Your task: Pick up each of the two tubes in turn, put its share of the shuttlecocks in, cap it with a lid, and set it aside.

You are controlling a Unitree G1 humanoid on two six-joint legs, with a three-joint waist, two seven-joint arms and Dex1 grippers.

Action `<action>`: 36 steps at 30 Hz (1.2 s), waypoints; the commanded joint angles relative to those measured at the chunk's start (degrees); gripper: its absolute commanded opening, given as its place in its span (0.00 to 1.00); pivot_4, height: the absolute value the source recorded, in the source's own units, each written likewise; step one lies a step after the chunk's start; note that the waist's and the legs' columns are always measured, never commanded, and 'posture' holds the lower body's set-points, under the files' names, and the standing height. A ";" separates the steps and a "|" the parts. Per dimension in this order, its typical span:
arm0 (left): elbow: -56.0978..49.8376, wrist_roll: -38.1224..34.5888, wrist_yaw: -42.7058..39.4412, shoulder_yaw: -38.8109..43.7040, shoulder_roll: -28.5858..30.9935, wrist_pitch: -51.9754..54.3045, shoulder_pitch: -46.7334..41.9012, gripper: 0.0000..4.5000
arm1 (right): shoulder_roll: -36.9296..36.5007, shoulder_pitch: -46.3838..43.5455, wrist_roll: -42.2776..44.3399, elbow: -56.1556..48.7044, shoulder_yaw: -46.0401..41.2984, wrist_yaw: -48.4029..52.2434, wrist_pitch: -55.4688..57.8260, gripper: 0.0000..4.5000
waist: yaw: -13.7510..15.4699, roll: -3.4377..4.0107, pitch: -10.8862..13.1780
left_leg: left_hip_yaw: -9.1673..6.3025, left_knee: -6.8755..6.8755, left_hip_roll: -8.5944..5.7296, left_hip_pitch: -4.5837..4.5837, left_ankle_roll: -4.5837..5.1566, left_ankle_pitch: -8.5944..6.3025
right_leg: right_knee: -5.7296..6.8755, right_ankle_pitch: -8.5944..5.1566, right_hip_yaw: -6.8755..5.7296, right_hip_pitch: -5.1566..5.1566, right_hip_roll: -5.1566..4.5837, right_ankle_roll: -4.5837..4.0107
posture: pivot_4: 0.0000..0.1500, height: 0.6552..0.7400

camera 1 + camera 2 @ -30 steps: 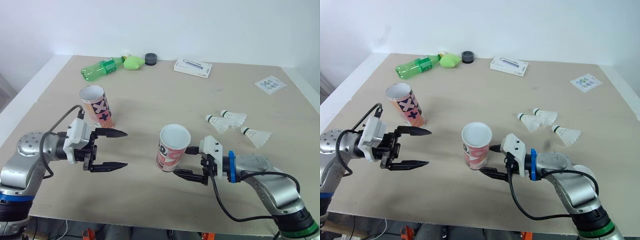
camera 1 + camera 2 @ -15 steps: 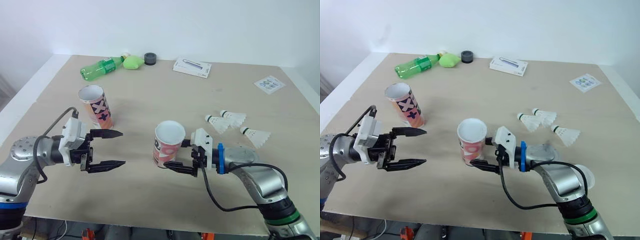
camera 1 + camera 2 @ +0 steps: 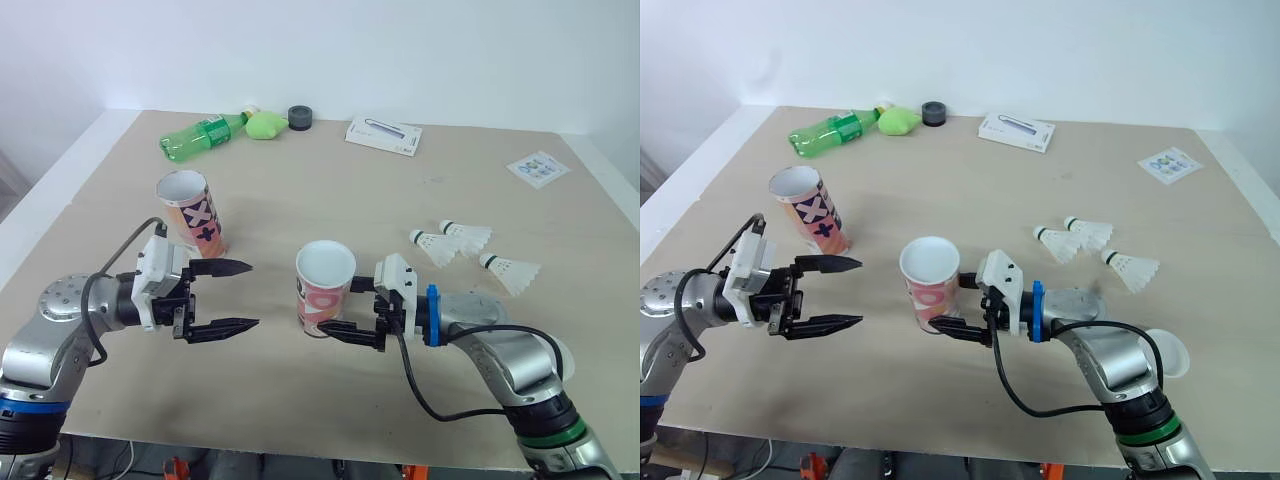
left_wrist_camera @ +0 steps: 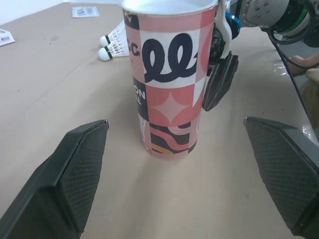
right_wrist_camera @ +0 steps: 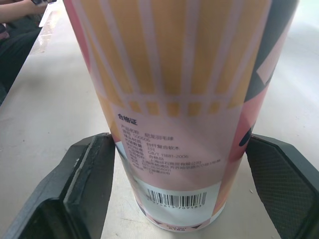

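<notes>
A pink patterned tube (image 3: 324, 290) stands upright near the table's middle, its white mouth up. My right gripper (image 3: 342, 308) is closing on its lower part, with a finger (image 5: 89, 184) at each side. My left gripper (image 3: 254, 295) hangs open a short way left of this tube, higher than its base and pointing at it. The tube (image 4: 169, 84) stands between the left fingers' lines but beyond their tips. A second tube (image 3: 190, 212) stands behind the left gripper. Three shuttlecocks (image 3: 436, 246) (image 3: 468, 235) (image 3: 511, 269) lie to the right. A white lid (image 3: 1167, 352) lies beside my right forearm.
Along the far edge lie a green bottle (image 3: 205, 135), a green object (image 3: 267, 125), a black roll (image 3: 301, 117) and a white box (image 3: 385, 135). A printed card (image 3: 540, 168) sits at the far right. The table's front edge (image 3: 300, 425) runs close under both arms.
My right gripper has moved left with the middle tube in it, closer to the left gripper. The left gripper stays open, about where it was.
</notes>
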 commanded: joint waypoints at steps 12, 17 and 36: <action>1.75 1.07 -0.90 -3.30 -2.52 -1.61 -3.47 1.00 | -2.41 0.61 5.49 -3.72 -8.59 -1.10 1.71 0.80 | 0.01 0.00 0.00 | -0.01 0.02 -0.01 0.00 0.00 0.00 | 0.01 0.01 0.01 0.01 0.00 0.01 | 1.00 0.87; 2.14 1.40 1.16 -5.56 -4.90 0.17 -6.87 1.00 | -5.42 2.09 12.37 -8.27 -20.60 -4.42 5.38 0.80 | 0.22 0.00 0.00 | -0.02 0.04 -0.02 -0.02 0.00 0.00 | 0.02 0.02 0.00 0.04 0.00 0.03 | 1.00 0.87; 14.55 13.01 3.81 -14.82 -14.97 -7.58 -18.31 1.00 | -16.47 -2.63 2.28 17.10 -51.53 -36.84 9.75 0.80 | 0.03 0.07 -0.04 | 0.05 0.35 -0.11 -0.07 0.04 0.01 | 0.03 0.39 0.15 0.10 -0.02 -0.19 | 1.00 0.87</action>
